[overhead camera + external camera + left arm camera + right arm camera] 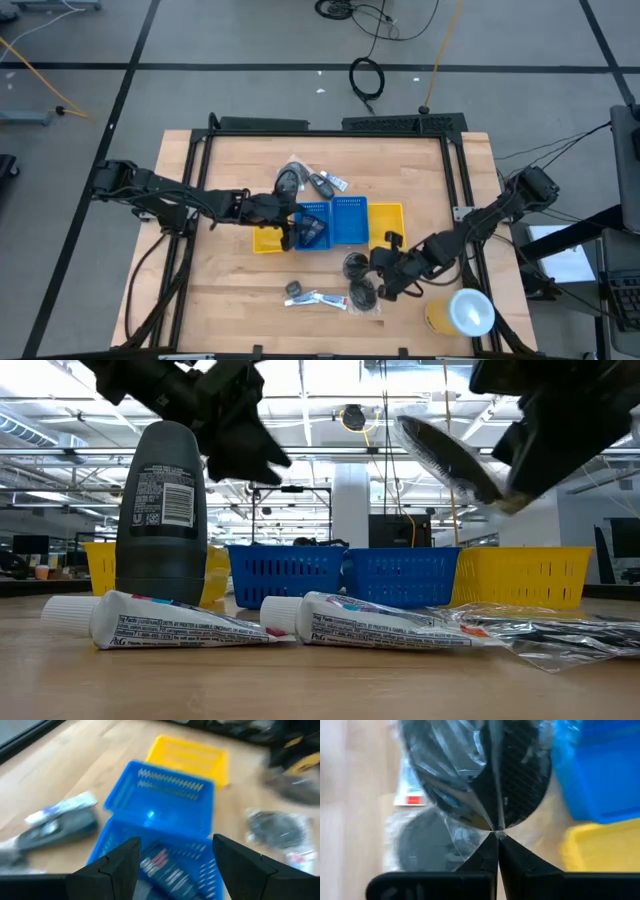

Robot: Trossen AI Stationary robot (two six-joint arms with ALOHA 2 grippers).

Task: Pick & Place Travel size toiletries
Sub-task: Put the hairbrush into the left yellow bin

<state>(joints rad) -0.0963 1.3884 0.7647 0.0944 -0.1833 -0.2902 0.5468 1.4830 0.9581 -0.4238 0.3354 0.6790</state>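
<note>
Right hand (372, 282) pinched shut on a grey round mesh pad in clear wrap (485, 775), lifted off the surface near its front edge; blue plastic trays (335, 220) lie toward centre. Left hand (172, 865) wide over them.

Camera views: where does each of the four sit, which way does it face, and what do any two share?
High: overhead, looking down; both arms, blue trays.
Low: tabletop level, facing the room; tubes, dark bottle, arms above.
Left wrist: over the blue tray, open left gripper.
Right wrist: right gripper shut on a wrapped mesh pad.
Shared: that lifted pad also shows in low.
</note>
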